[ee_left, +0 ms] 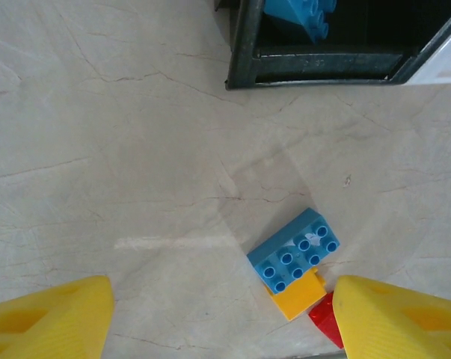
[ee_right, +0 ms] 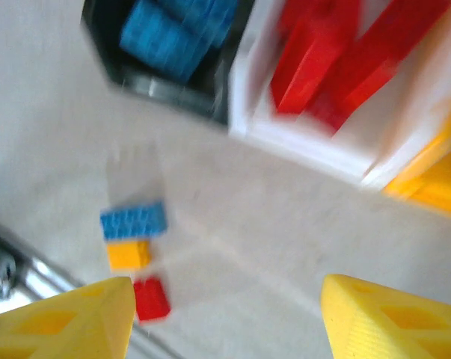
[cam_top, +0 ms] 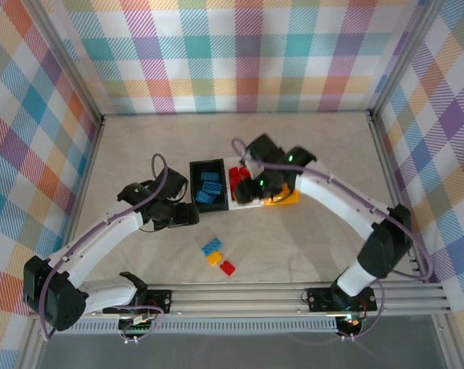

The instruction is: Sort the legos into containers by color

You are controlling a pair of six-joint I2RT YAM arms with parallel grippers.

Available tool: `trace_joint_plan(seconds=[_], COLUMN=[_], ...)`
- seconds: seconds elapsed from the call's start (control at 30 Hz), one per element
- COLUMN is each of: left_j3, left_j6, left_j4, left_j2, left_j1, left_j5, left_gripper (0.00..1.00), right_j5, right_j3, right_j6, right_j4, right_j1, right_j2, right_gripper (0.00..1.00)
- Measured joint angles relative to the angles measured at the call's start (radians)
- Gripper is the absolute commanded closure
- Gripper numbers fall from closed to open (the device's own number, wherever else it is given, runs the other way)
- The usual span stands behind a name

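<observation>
Bare table point(cam_top: 316, 242) around three loose legos point(cam_top: 214, 257)

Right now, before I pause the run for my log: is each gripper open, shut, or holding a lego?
Left gripper: open, holding nothing.
Right gripper: open, holding nothing.

Blurred red legos point(ee_right: 322, 60) in white bin point(ee_right: 300, 146) beside black bin point(ee_right: 173, 95)

Three loose legos point(cam_top: 214, 257) lie near apparently sorted bins point(cam_top: 192, 184).
</observation>
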Motion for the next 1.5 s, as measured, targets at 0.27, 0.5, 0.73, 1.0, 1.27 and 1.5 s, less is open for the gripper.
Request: trace_joint_plan(seconds=[0.27,0.5,0.73,1.0,1.27,1.5], left_j3=[0.0,0.0,-0.01,-0.016,-0.023,-0.023], left_j6=[0.011,0.021,0.023,0.031,0.041,0.051], left_j4=[0.006,0.01,0.024,0.024,0.023,0.023], left_j2=[0.034,0.04,0.04,0.036,0.026,0.025], left_j1=[0.17,0.202,0.203,0.211,0.211,0.211], left_j5=[0.093,0.142,0.168,0.181,0.191,0.191], left_gripper=[0.21,0.21,0.21,0.2,0.2,0.2], right_j5=[0.042,0.064,0.061,0.073,0.117,0.14], right_j3=[-0.285,-0.298,-0.226,-0.173,-0.147,-0.164], right_j6=[0.104,0.163,0.163,0.163,0.163,0.163], right_j4=[0.045,0.14,0.176,0.181,0.134,0.138], right_j1=[0.294,0.447,0.478,0.479,0.473,0.41], right_j2=[-0.021,0.109,0.278,0.346,0.369,0.289], right_gripper=[0.29,0.29,0.3,0.38,0.61,0.62])
